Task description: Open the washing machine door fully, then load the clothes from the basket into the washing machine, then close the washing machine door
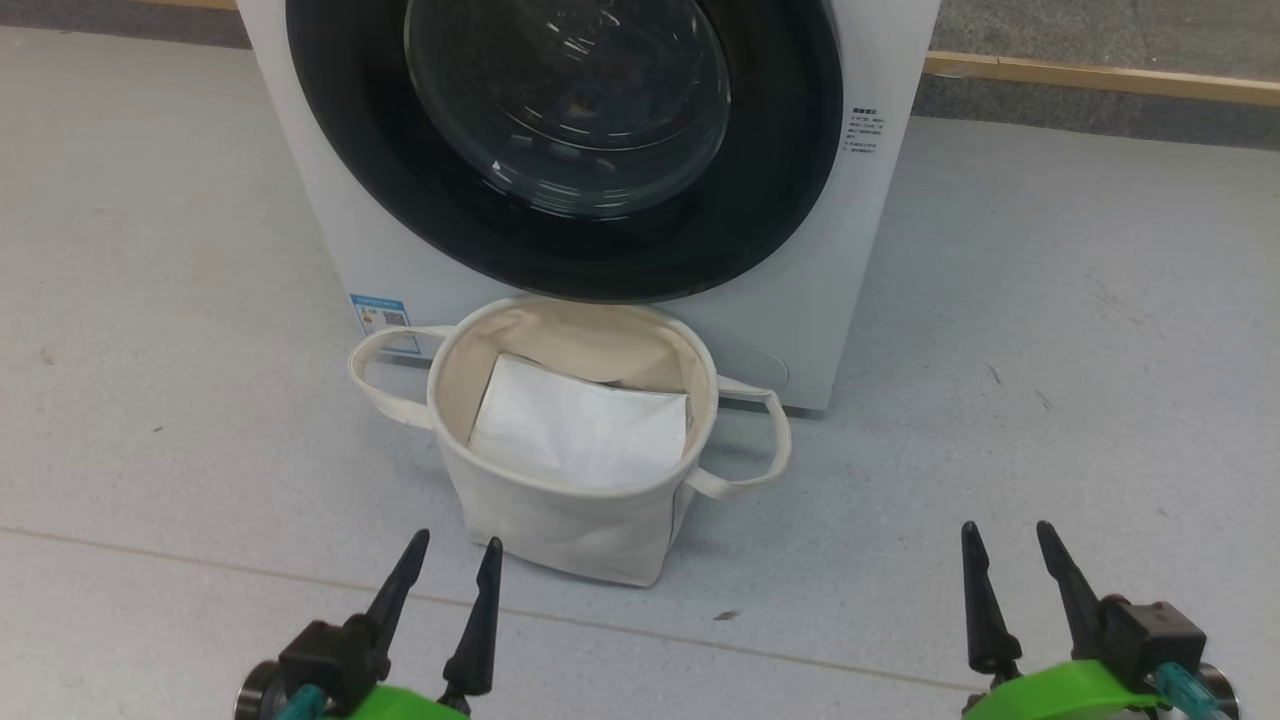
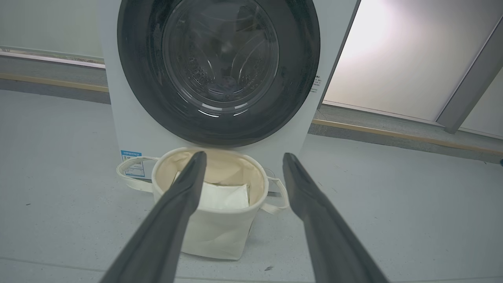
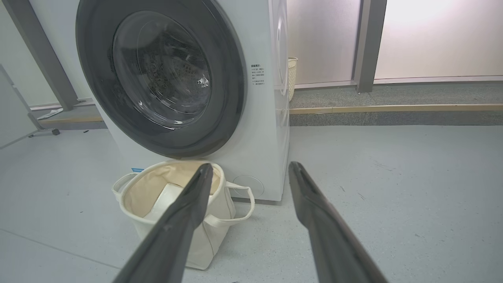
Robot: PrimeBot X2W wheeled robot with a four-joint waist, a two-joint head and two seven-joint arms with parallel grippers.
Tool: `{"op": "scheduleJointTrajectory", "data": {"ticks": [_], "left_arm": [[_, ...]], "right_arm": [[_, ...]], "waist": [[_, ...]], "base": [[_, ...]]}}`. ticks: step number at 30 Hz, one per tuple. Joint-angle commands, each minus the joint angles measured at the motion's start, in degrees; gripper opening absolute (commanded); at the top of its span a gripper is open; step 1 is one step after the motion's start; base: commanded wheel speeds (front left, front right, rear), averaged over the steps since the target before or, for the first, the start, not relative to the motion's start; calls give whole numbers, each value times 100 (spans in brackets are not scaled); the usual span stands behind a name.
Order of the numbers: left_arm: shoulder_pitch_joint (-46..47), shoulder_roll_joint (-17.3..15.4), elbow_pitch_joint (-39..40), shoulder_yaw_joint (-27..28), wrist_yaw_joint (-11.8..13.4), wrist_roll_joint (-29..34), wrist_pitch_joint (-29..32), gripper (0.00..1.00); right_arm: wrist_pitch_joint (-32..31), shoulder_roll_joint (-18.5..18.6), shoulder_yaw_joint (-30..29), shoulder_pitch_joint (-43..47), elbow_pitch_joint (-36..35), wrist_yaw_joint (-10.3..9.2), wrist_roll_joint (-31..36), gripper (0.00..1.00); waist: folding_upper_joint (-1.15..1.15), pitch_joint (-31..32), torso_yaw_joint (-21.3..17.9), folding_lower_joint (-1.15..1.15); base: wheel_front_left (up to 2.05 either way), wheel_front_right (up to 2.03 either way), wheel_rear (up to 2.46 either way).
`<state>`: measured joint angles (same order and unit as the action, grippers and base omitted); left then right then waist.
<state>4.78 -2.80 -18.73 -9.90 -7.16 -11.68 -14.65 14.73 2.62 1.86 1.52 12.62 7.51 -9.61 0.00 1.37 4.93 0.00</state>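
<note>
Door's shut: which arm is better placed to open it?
Probably left: the open left gripper faces the washing machine door almost squarely, while the right gripper sits off to its side.

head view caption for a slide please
Cream basket with white sheet before the closed washing machine door; left tool and right tool open.
</note>
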Motion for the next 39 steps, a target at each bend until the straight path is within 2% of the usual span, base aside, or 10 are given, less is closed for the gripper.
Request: {"op": "scheduleJointTrajectory", "data": {"ticks": [1,39], "left_arm": [[118,-55,177,206,-33,69,-35,100],[123,-46,74,185,-33,46,-35,100]], "right_arm": [[27,26,113,-147,-176,-2,23,100],[27,26,115,-139,-166,-2,62,100]], "waist": [[0,-1,4,0],[0,65,16,0]], "base": [[0,0,0],[0,0,0]]}}
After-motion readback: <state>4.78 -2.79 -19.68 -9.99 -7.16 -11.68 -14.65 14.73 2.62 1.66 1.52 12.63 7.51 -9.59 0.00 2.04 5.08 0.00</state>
